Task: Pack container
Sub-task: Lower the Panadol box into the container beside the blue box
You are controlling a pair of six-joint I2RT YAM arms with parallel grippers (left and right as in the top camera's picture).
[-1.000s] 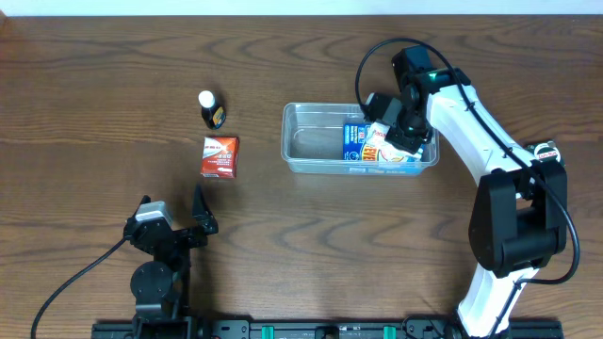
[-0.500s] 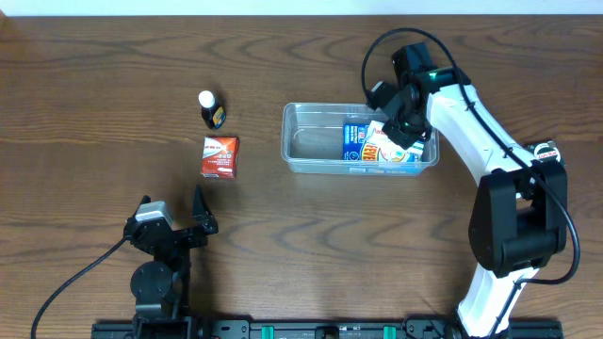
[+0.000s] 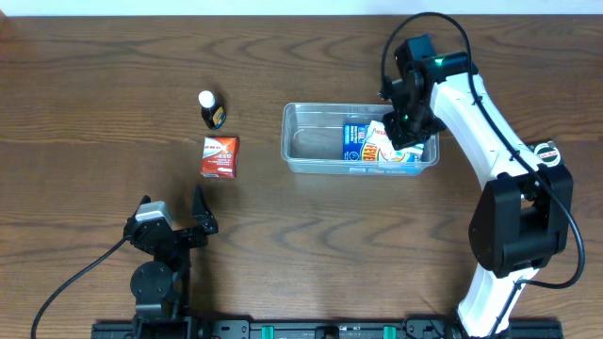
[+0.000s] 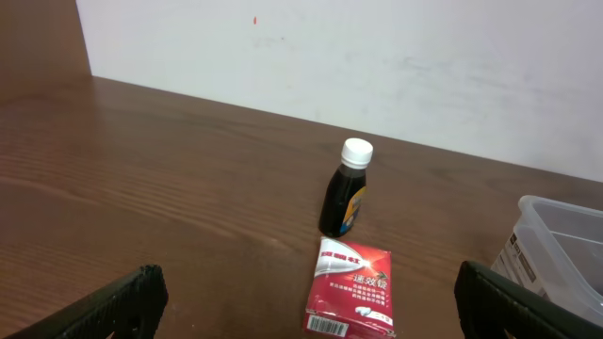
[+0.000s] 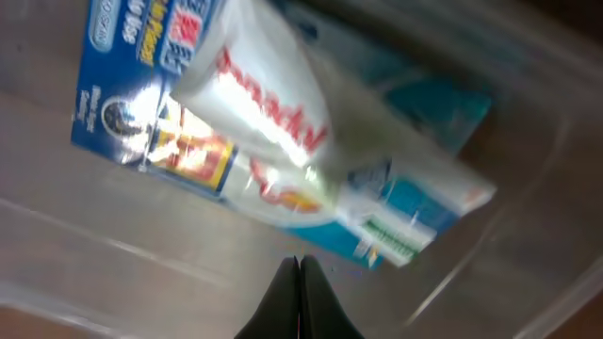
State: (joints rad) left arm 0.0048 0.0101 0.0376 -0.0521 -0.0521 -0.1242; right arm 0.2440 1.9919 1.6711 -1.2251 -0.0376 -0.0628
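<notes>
Wooden worktop (image 3: 94, 75): container (image 3: 311, 141) at 2 o'clock, packets (image 3: 377, 146) in its 3 o'clock end. Right pincer (image 5: 300, 282) clenched, empty, above them; left pincer (image 3: 171, 200) released at 7 o'clock. I'd lift straight up, clearing the rim, before fetching box (image 3: 220, 155) and bottle (image 3: 209, 108).

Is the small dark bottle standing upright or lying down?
Upright: in the left wrist view the bottle stands on its base on the table, white cap on top.

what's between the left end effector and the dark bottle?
The red box lies flat between the left end effector and the dark bottle, close to the bottle; clearest in the left wrist view.
</notes>
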